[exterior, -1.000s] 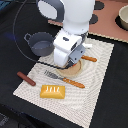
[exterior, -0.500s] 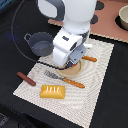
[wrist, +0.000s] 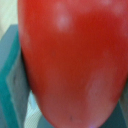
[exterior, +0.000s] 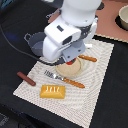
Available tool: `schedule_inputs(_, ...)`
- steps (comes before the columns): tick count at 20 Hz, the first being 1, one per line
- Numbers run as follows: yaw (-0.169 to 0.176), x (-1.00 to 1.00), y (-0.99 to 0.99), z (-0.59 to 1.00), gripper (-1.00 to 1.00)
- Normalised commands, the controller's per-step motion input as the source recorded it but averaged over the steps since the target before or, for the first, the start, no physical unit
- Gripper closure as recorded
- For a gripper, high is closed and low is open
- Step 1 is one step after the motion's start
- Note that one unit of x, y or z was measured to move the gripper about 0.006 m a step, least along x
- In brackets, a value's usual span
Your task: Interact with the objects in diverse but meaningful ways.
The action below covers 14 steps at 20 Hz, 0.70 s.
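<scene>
Bread loaf point(exterior: 52, 91) and sausage point(exterior: 26, 78) lie on the mat point(exterior: 92, 90).

Mat point(exterior: 95, 75) on surface point(exterior: 15, 25). Bread loaf point(exterior: 52, 91) near mat's front edge. Sausage point(exterior: 26, 78) at the exterior view's left, partly off mat. Pot point(exterior: 36, 44) behind mat's left corner. Fork point(exterior: 64, 79) behind loaf. Tomato point(wrist: 70, 60) fills wrist view.

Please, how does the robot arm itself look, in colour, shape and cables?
The arm is glossy white with rounded, bulky segments and dark bands at the joints. A boxy white wrist block carries the end effector, whose fingers are hidden below it. A thin black cable curves from the arm across the dark table.
</scene>
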Motion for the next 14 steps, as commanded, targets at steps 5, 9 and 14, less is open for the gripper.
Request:
schedule_inputs(5, -0.03, -1.0, -0.13, -0.21, 1.0)
schedule_inputs(9, -0.008, -1.0, -0.06, -0.12, 1.0)
schedule_inputs(14, 0.0, -1.0, 0.0, -0.07, 1.0)
